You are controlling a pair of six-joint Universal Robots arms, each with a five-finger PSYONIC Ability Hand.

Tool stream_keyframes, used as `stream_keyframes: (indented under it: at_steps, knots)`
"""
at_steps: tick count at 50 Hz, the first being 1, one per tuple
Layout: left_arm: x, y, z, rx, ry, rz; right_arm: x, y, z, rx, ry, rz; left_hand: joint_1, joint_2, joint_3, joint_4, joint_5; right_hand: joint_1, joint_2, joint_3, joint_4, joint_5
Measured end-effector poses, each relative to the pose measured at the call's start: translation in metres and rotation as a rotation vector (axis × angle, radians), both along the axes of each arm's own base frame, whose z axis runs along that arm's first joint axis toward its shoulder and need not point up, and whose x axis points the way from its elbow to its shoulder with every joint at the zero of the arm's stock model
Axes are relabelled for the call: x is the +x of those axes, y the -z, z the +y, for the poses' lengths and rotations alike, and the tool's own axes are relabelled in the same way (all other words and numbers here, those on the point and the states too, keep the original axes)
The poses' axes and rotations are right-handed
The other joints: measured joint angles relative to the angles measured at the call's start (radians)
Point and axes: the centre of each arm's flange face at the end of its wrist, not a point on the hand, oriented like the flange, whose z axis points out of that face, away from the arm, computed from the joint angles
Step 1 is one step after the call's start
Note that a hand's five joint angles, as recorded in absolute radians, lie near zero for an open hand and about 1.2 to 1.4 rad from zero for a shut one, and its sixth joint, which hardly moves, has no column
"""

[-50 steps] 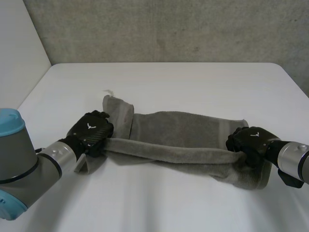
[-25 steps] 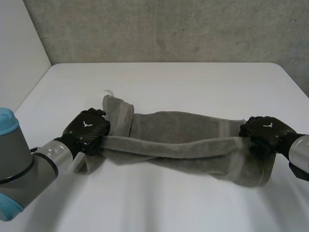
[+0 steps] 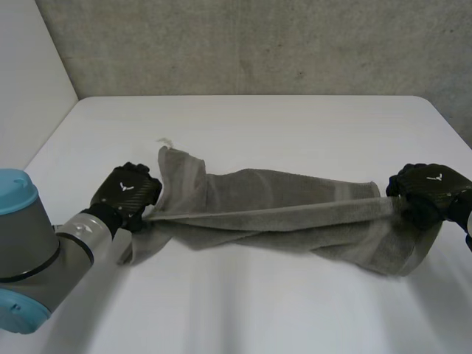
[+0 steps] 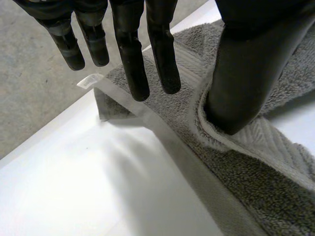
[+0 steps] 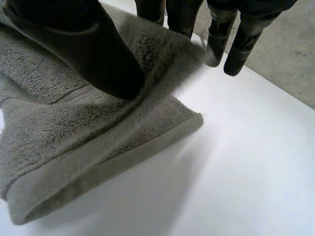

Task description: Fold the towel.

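A grey towel (image 3: 280, 214) lies bunched across the table's middle, its front edge pulled into a tight band between my two hands. My left hand (image 3: 129, 193) is at the towel's left end. In the left wrist view its fingers (image 4: 133, 64) are straight and apart from the thumb (image 4: 246, 73), whose tip rests in a fold of the towel (image 4: 256, 187). My right hand (image 3: 428, 188) is at the right end. There the thumb (image 5: 83, 49) pinches the towel (image 5: 74, 137) against the fingers.
The white table (image 3: 258, 310) has bare room in front of and behind the towel. A small white label (image 4: 90, 81) sticks out at the towel's far left corner (image 3: 164, 140). A grey wall runs behind the table.
Both hands have moved apart and away from me, drawing the towel's front edge from a sagging fold into a tight band. My left hand's fingers have straightened.
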Motion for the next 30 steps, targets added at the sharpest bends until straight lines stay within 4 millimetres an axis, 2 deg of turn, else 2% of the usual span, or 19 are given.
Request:
stream_keyframes:
  at_steps: [14,17,20,23,27,30]
  knots:
    - [-0.003,0.014,0.000,0.069,-0.016,0.025,0.003,-0.005,0.007,0.022,-0.035,-0.025,0.047,0.027,0.000,0.000,0.060,0.000,0.000,0.000,0.000,0.000]
    - [-0.005,0.016,0.003,0.096,-0.016,0.046,0.003,-0.005,0.007,0.021,-0.040,-0.029,0.147,0.136,0.000,0.000,0.165,0.000,0.000,0.000,0.000,0.000]
    - [-0.007,0.017,0.006,0.124,-0.014,0.060,0.002,-0.006,0.006,0.017,-0.040,-0.029,0.420,0.414,0.000,0.000,0.442,0.000,0.000,0.000,0.000,0.000]
    - [-0.007,0.018,0.008,0.143,-0.012,0.064,0.001,-0.007,0.005,0.013,-0.035,-0.027,0.516,0.548,0.000,0.000,0.575,0.000,0.000,0.000,0.000,0.000]
    - [-0.005,0.010,0.010,0.145,-0.013,0.065,-0.004,-0.012,0.002,0.000,-0.018,-0.022,0.516,0.549,0.000,0.000,0.581,0.000,0.000,0.000,0.000,0.000]
    - [-0.002,-0.009,0.011,0.105,-0.015,0.075,-0.009,-0.022,0.003,-0.025,-0.007,-0.011,0.516,0.549,0.000,0.000,0.581,0.000,0.000,0.000,0.000,0.000]
